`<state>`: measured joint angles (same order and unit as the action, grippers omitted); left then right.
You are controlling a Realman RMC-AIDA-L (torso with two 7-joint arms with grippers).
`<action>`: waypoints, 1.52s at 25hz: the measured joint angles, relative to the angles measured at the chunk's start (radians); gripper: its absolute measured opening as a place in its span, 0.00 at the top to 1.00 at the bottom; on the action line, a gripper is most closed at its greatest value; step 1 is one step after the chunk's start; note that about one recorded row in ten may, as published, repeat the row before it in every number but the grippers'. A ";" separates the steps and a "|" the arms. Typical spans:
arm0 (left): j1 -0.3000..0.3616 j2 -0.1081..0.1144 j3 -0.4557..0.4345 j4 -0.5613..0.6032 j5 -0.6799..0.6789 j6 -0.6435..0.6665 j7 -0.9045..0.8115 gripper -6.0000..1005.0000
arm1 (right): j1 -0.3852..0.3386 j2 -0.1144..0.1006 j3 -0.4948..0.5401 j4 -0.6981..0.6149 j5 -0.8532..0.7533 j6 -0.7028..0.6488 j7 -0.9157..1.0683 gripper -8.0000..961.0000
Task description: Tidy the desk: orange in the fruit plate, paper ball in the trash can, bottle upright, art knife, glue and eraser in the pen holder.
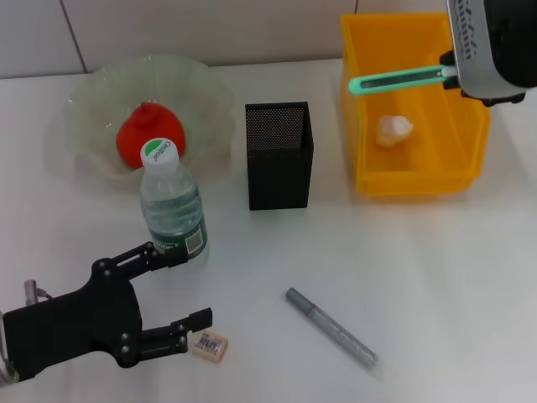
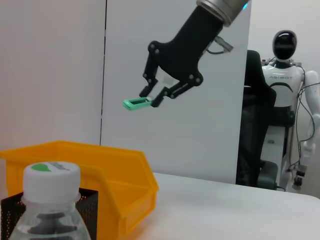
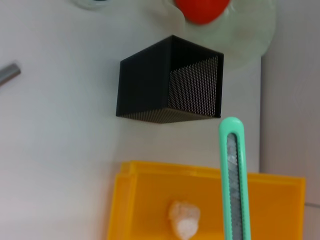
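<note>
R tool w/ knife above bin

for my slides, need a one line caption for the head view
Right gripper holds green art knife above yellow bin; left gripper open beside upright bottle.

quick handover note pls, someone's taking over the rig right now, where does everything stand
Right hand: shut on the green art knife, held in the air over the yellow trash can.
Left hand: open, low beside the eraser, near the bottle.
Done: orange in the fruit plate, paper ball in the trash can, bottle upright.
Left: art knife, eraser and the grey glue pen, which lies on the desk, into the black pen holder.
</note>
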<state>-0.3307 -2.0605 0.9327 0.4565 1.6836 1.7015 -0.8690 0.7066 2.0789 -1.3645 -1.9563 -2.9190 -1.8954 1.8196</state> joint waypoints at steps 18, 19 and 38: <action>0.001 -0.010 0.003 -0.031 0.002 0.013 0.015 0.21 | 0.027 -0.010 -0.026 0.106 -0.004 0.186 -0.309 0.79; 0.000 -0.010 0.004 -0.036 0.003 0.013 0.016 0.21 | 0.026 -0.010 -0.035 0.115 -0.004 0.197 -0.318 0.79; -0.001 -0.012 0.005 -0.056 -0.002 0.013 0.017 0.22 | 0.065 -0.035 -0.198 0.317 -0.008 0.412 -0.444 0.78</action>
<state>-0.3313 -2.0725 0.9373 0.4007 1.6818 1.7150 -0.8517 0.7712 2.0434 -1.5624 -1.6395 -2.9274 -1.4829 1.3754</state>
